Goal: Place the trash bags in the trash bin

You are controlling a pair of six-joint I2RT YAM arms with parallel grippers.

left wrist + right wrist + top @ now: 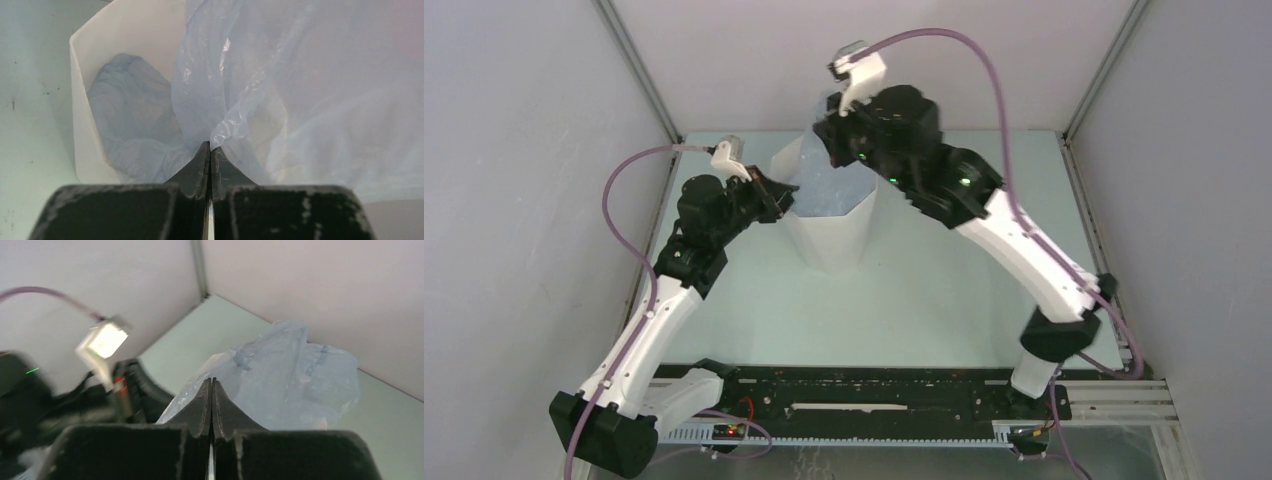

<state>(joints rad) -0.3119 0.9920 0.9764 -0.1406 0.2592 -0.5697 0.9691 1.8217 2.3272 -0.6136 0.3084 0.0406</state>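
Trash bag: pale blue film, partly down inside the bin, the rest bunched above the rim.
Trash bin: upright mid-table, white, faceted walls.
Left gripper: at the bin's left rim, clamped on a gathered fold of bag film.
Right gripper: above the bin mouth, jaws pressed together; bag just behind the tips, grasp not discernible.
Table: pale green, under the bin.
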